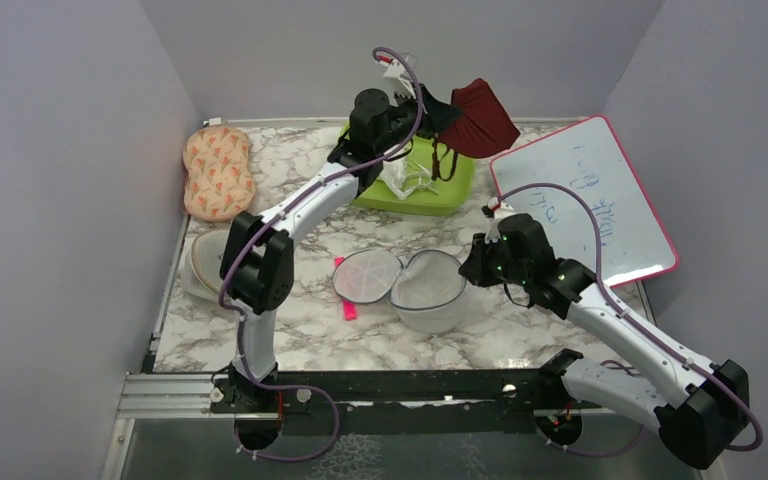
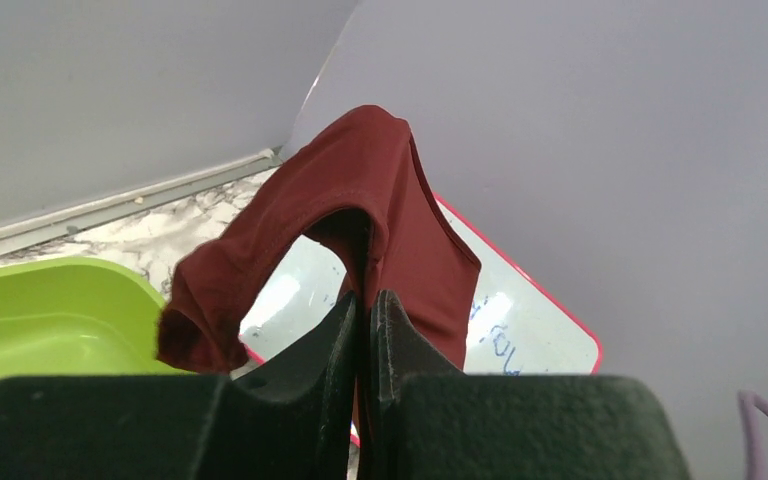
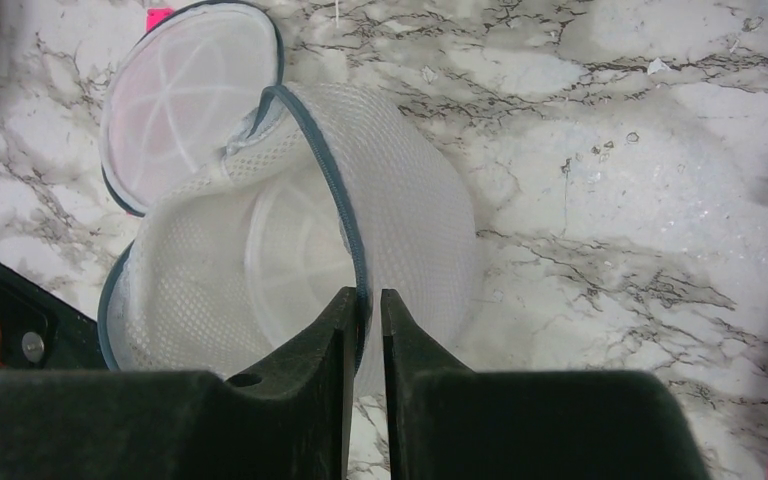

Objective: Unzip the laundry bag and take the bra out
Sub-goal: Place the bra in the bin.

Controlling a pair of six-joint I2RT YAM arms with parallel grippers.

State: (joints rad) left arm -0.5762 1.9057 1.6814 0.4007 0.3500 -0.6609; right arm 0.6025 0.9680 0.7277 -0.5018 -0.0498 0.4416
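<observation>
The white mesh laundry bag lies open in two halves on the marble table, its flat half to the left; it also shows in the right wrist view. My right gripper is shut on the bag's dark zip rim at the bag's right side. My left gripper is shut on the dark red bra and holds it high over the back of the table, above the green tray.
A whiteboard with a pink rim lies at the right. A patterned pad and a beige round case lie at the left. A pink marker lies by the bag. Clear plastic sits in the green tray.
</observation>
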